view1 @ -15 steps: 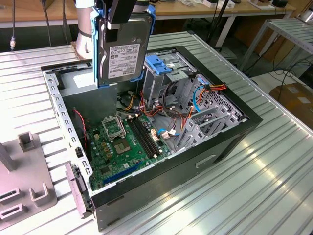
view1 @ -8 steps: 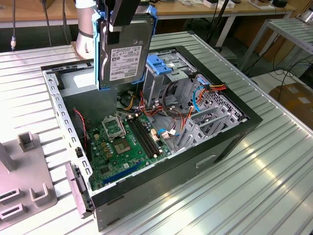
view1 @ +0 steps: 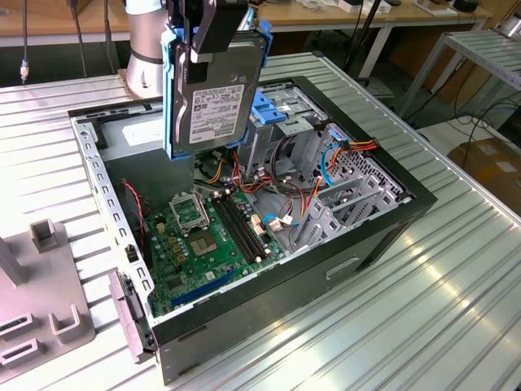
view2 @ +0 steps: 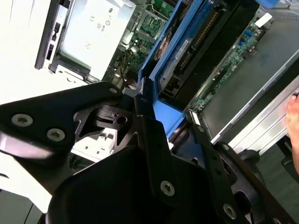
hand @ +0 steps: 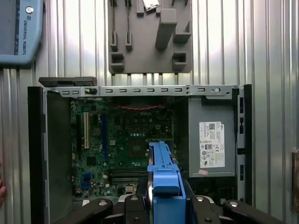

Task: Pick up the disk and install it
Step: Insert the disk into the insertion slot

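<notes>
Hanging upright in the upper middle of the exterior view, the disk [view1: 213, 102] is clamped at its top end between the narrowed fingers of the gripper [view1: 212, 37]. Its label side faces the camera and blue rails run down both long edges. It hangs clear above the open computer case [view1: 358, 236], over the far part of the green motherboard [view1: 203, 240] and near the blue-latched drive cage [view1: 273, 114] toward the exterior view's right. In the first wrist view a grey power supply [hand: 210, 140] with a white label lies inside the case. A grey fixture block [view1: 49, 318] rests on the ribbed table [view1: 456, 285] at the exterior view's lower left.
</notes>
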Robot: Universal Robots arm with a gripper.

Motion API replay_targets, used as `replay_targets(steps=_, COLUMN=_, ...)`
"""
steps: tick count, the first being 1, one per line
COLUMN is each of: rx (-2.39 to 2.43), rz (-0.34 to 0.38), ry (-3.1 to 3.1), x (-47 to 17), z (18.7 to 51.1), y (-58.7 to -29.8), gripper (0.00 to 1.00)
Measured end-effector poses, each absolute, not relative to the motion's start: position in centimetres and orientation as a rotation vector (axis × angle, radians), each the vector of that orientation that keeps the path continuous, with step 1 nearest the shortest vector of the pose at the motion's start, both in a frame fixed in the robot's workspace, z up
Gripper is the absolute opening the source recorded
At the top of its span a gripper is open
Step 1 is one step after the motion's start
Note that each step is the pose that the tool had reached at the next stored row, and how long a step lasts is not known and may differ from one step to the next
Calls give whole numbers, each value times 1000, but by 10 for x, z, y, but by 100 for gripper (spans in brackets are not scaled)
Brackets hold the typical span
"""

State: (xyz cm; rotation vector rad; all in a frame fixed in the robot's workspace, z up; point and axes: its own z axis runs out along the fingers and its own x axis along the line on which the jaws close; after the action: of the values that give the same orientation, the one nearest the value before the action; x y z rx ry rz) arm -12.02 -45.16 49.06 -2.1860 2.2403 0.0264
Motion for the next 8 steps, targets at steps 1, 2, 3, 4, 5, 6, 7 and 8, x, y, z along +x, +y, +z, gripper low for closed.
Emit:
replay_targets(steps=1, rx=-2186, rz=26, ry=2240, x=-119, z=491, y=-454, gripper=37)
replay_targets(steps=2, rx=-2186, rz=26, ry=2240, x=-118, z=491, y=-455, gripper=37)
replay_targets(steps=3, rx=-2186, rz=26, ry=2240, x=-117, z=491, y=-456, gripper=37)
replay_targets(steps=4, rx=-2186, rz=27, ry=2240, x=-115, z=491, y=-456, gripper=37)
replay_targets(steps=5, rx=-2186, rz=26, ry=2240, x=-112, z=491, y=-457, gripper=37)
replay_targets(steps=6, rx=-2186, rz=26, ry=2240, x=-109, z=490, y=-458, gripper=37)
replay_targets(steps=7, rx=-2186, rz=26, ry=2240, x=-105, z=490, y=-458, gripper=37)
replay_targets(steps=8, rx=-2186, rz=26, ry=2240, x=-101, z=490, y=-459, gripper=37)
